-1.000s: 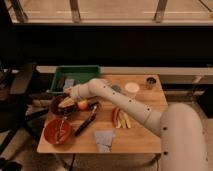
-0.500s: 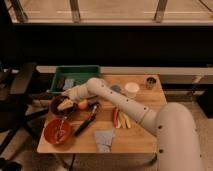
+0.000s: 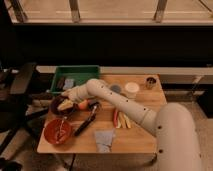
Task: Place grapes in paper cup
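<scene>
**Gripper held low over the grapes; nothing lifted yet**

Gripper (image 3: pixel 67 98) is seen at the left of the table (image 3: pixel 142 136), with the arm stretched across from the robot's body at the near right. Whether it is spread or pressed together cannot be told. A dark reddish mass directly beneath it and slightly to its left is taken to be the grapes (image 3: pixel 56 107), though their outline is hard to make out. A pale yellow item (image 3: pixel 65 104) lies against them, and an orange fruit (image 3: pixel 83 105) sits just to the right.

Compared with the views of a second and half a second ago, almost nothing has shifted: the gripper has stayed at the same spot and only the elbow has eased slightly. No grapes have been raised. The pick is therefore judged to be under way and the carry not begun. The paper cup (image 3: pixel 131 90) stands well apart, toward the far right, so a move across the table is yet to be made.

On the wooden surface are also seen a green tray (image 3: pixel 75 75) at the far left, a red bowl (image 3: pixel 56 132) at the near left, a black utensil (image 3: pixel 85 123), a grey cloth (image 3: pixel 104 139) and a small can (image 3: pixel 150 82). A dark wall runs behind the table, with a bright strip above it.
</scene>
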`<action>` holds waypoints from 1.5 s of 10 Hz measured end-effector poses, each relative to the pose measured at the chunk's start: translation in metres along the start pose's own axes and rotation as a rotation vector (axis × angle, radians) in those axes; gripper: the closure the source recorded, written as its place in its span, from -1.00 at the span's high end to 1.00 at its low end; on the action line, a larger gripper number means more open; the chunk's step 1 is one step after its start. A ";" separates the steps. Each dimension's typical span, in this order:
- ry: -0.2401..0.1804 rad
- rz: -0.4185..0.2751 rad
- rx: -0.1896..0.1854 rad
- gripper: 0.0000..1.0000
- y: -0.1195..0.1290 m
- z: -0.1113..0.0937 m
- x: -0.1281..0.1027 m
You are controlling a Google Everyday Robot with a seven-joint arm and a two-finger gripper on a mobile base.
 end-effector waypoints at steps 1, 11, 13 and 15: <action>0.005 -0.001 0.000 0.30 0.000 0.001 0.002; 0.099 0.080 -0.083 0.01 0.002 0.031 0.042; 0.101 0.078 -0.084 -0.43 0.003 0.032 0.043; 0.102 0.078 -0.084 -0.80 0.003 0.032 0.043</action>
